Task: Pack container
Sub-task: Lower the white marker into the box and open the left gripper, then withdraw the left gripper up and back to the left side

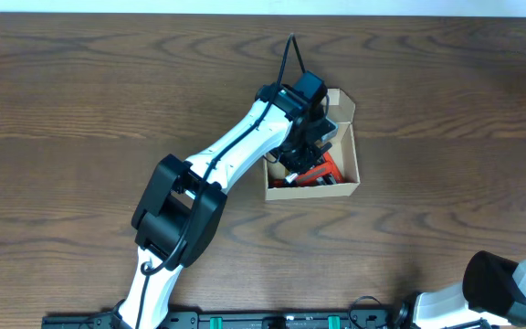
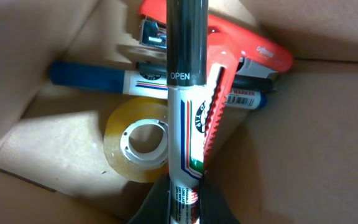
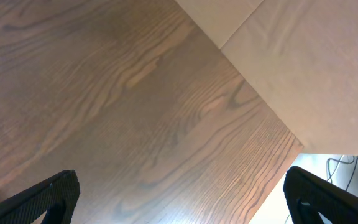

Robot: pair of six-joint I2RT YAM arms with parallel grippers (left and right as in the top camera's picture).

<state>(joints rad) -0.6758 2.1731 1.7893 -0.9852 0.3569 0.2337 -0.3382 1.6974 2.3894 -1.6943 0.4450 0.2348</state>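
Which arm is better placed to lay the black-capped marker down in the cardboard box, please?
Left. The left end effector is shut on the marker inside the box, above the tape; the right end effector hangs open over the table.

Left arm (image 1: 236,146) runs diagonally from the bottom-left edge up to the container (image 1: 313,192), with its wrist over the box's left half. Left gripper (image 1: 301,157) points down into the box; jaws are hidden under the wrist from up here. Container sits open near table centre, flap (image 1: 341,102) folded out at the top-right corner. Red item (image 1: 320,171) inside, partly under the gripper. Right arm (image 1: 510,288) is in the bottom-right corner, well apart from the box. Dark wood-grain table (image 1: 80,91).
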